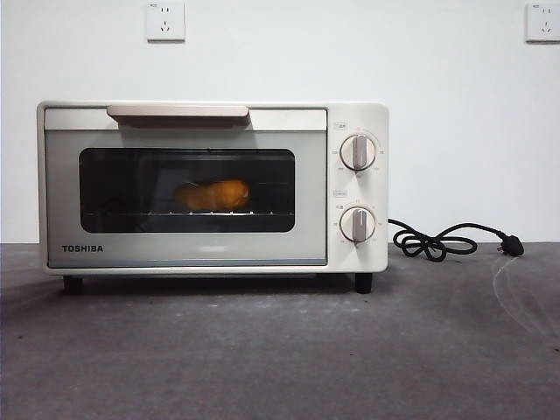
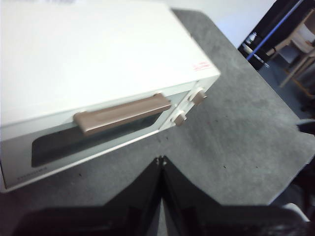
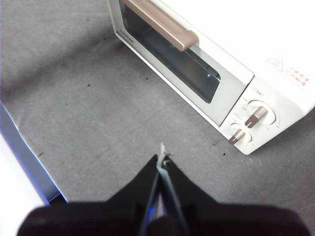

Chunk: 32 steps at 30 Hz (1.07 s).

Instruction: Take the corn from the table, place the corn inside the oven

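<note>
The cream-white oven (image 1: 210, 188) stands on the dark grey table (image 1: 280, 350) with its door closed. Through the dark glass the yellow-orange corn (image 1: 212, 194) lies on the rack inside. The left wrist view looks down on the oven (image 2: 98, 73) and its long handle (image 2: 120, 114); my left gripper (image 2: 161, 160) hangs above the table in front of it, shut and empty. The right wrist view shows the oven (image 3: 221, 64) from the knob side; my right gripper (image 3: 161, 160) is also shut and empty, raised over bare table. Neither gripper appears in the front view.
A black power cord (image 1: 437, 241) with plug lies coiled on the table to the right of the oven. Two wall sockets (image 1: 165, 21) sit on the white wall behind. The table's edge (image 3: 24, 162) runs near my right gripper.
</note>
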Tool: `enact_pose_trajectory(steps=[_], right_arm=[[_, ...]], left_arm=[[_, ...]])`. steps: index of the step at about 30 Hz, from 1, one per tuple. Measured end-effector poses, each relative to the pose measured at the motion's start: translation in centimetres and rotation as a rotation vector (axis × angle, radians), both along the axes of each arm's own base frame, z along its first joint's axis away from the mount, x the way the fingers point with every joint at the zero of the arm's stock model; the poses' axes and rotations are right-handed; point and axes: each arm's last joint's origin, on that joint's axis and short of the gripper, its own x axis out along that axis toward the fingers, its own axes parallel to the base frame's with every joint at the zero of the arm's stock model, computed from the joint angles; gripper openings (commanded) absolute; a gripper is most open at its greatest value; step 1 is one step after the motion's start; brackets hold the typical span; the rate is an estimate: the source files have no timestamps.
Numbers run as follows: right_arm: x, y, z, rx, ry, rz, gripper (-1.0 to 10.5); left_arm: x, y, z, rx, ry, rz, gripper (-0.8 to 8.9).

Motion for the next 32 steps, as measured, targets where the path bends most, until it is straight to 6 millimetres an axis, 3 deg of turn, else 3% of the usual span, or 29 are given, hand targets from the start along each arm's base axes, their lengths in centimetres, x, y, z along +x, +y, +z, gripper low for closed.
enact_pose_trajectory(steps=[6, 11, 25, 32], right_arm=[[0.0, 0.0, 0.0, -0.007, -0.007, 0.009, -0.1], [0.0, 0.0, 0.0, -0.011, -0.012, 0.012, -0.1], [0.2, -0.2, 0.0, -0.051, -0.052, -0.046, 0.0], [0.2, -0.2, 0.0, -0.052, -0.052, -0.047, 0.0]], left_arm=[[-4.7, -0.5, 1.2, 0.055, -0.085, 0.105, -0.08], [-6.7, -0.2, 1.0, 0.109, -0.08, 0.191, -0.08], [-5.9, -0.4, 0.4, 0.133, -0.01, 0.214, -0.03], [-4.0, -0.9, -0.2, 0.15, 0.065, 0.216, -0.03]])
